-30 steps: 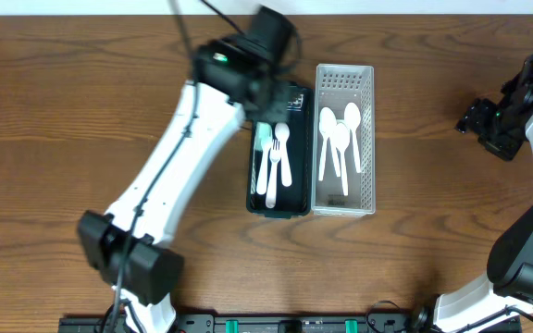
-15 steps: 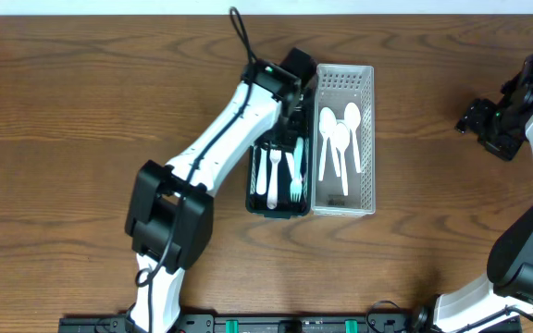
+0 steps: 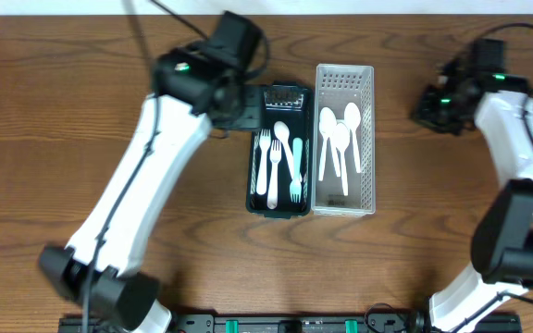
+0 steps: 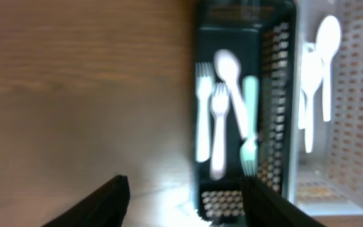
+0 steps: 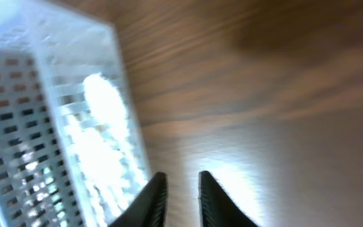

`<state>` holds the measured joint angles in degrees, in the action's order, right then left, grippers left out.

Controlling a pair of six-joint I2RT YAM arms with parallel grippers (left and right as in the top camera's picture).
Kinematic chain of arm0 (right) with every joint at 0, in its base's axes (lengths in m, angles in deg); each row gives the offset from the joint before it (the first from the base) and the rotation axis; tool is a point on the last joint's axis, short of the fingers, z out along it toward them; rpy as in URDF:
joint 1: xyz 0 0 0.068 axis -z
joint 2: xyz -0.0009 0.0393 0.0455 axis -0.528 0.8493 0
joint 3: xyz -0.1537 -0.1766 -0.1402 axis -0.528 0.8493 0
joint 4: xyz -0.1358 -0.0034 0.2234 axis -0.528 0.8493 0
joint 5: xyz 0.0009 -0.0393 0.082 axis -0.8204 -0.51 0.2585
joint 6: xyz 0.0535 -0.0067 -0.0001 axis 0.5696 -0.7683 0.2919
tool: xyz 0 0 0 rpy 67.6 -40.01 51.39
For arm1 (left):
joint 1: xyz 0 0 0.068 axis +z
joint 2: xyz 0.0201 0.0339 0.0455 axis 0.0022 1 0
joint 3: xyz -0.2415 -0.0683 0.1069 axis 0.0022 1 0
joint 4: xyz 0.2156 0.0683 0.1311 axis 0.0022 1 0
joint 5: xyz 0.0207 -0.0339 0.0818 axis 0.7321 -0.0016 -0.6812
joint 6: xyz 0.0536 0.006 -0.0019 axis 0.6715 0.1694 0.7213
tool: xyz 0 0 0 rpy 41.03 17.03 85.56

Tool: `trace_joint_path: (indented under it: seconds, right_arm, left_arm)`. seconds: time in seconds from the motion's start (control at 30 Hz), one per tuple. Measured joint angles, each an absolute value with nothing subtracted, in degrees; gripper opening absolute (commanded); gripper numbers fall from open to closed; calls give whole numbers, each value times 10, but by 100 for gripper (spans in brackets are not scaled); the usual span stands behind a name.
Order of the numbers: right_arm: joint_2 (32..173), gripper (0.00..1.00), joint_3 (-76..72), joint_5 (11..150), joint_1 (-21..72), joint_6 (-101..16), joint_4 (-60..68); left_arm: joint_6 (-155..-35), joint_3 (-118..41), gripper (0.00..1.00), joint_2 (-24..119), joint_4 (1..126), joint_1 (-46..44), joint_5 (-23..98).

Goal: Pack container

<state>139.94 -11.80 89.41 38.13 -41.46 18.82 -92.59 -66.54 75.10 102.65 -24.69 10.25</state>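
A black mesh container (image 3: 256,176) holds two white forks, a white spoon (image 3: 285,143) and a teal fork (image 3: 296,171). Beside it on the right, a white mesh container (image 3: 368,139) holds four white utensils (image 3: 340,139). My left gripper (image 3: 237,100) hovers by the black container's top left corner, open and empty. The blurred left wrist view shows that gripper (image 4: 181,208) wide apart, with the black container (image 4: 276,94) and teal fork (image 4: 249,126) ahead. My right gripper (image 3: 430,104) is over bare wood right of the white container (image 5: 17,126). In its own view the right gripper (image 5: 181,202) shows only a narrow gap, nothing in it.
The wooden table (image 3: 63,139) surrounds both containers. The arm bases and a black rail (image 3: 276,324) run along the front edge. My left arm (image 3: 137,185) crosses the table's left half diagonally.
A teal fork now lies in the black container. My left gripper opened and drew back up-left. My right arm swung left toward the white container and its jaws narrowed.
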Motion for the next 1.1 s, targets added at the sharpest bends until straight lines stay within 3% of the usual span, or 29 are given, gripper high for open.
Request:
trace_joint_path:
  seconds: [0.1, 0.27, 0.43, 0.67, 0.9, 1.1]
  right_arm:
    - [1424, 10, -118, 900, 338, -413, 176]
    - [1459, 13, -117, 907, 295, -405, 161]
    - [1464, 6, -117, 910, 286, -406, 149]
    - [1437, 10, -116, 882, 310, -430, 157]
    - [1242, 12, -119, 860, 377, -520, 171]
    - [1023, 14, -131, 858, 378, -599, 211]
  left_arm:
    - [-927, -667, 67, 724, 1073, -216, 77]
    - [-920, -667, 66, 714, 1129, -152, 38]
    - [-888, -667, 65, 702, 1125, -102, 24]
    - [-830, -667, 65, 596, 1084, -68, 19]
    - [-750, -671, 79, 442, 1064, -61, 7]
    - [-721, -672, 80, 374, 1110, -61, -20]
